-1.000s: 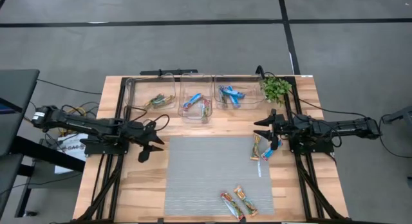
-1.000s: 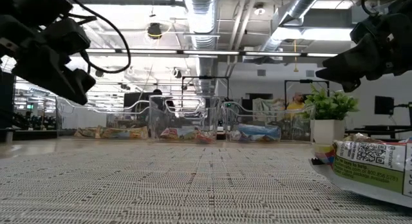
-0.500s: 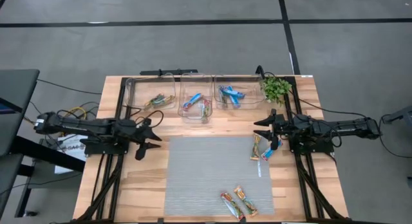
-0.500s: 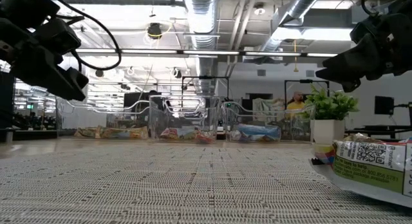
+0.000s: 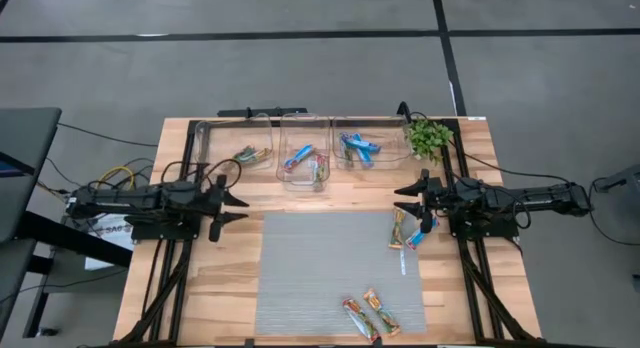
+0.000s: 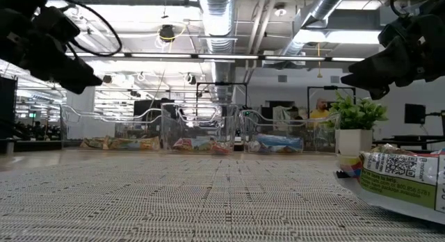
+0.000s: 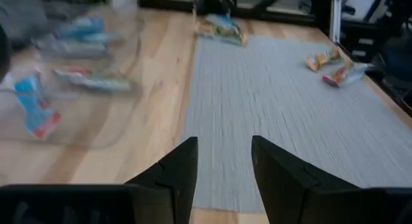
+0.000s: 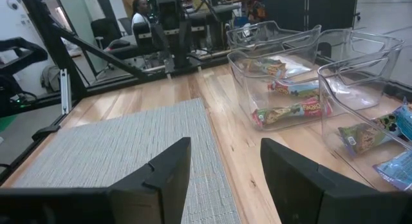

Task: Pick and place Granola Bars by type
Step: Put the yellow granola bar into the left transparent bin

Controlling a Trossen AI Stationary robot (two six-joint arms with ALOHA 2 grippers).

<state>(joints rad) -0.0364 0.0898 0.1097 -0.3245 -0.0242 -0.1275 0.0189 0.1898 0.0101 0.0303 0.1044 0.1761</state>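
Note:
Two granola bars, one green and tan [image 5: 398, 228] and one blue [image 5: 415, 238], lie at the grey mat's right edge. Two more mixed-colour bars [image 5: 370, 314] lie at the mat's near edge. Other bars lie in three clear bins: a green-tan one [image 5: 248, 156] in the left bin, a blue one [image 5: 297, 156] and a mixed one [image 5: 318, 170] in the middle, blue ones [image 5: 358, 148] in the right. My left gripper [image 5: 230, 204] is open and empty over the wood left of the mat. My right gripper [image 5: 405, 200] is open and empty just far of the two bars at the mat's right edge.
The three clear bins [image 5: 305, 138] stand in a row at the table's far edge. A small green plant [image 5: 428, 136] stands right of them. The grey mat [image 5: 330, 273] covers the middle and near part of the table. A bar's wrapper [image 6: 407, 179] shows close in the low view.
My left gripper has risen and moved a little toward the far edge, away from the mat, staying open and empty. My right gripper has kept still.

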